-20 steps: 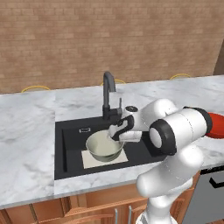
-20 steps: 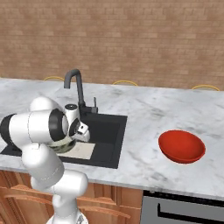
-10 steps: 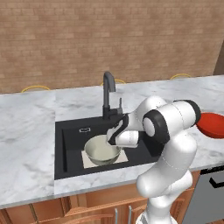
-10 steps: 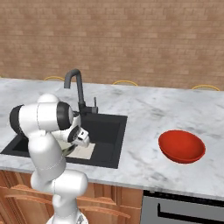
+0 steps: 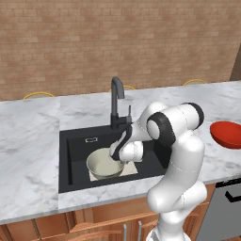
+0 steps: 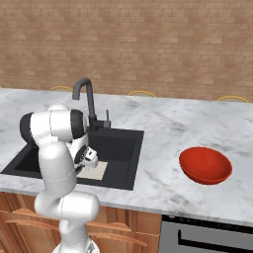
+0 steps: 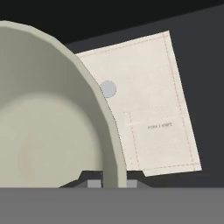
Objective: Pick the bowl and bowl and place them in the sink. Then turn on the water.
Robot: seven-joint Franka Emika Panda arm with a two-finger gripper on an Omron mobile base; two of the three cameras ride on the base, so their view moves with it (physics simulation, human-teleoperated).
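The arm (image 5: 176,160) is glossy white, built of thick rounded segments that swell at each joint like stacked capsules. Dark, near-black bands ring the joints, the clearest being a broad black collar on the large upper joint. The hand (image 5: 118,153) is a small white block with dark trim.

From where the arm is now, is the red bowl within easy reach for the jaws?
Probably not yet: the gripper is shut on the cream bowl down in the sink, while the red bowl sits unobstructed on the counter, far aside.
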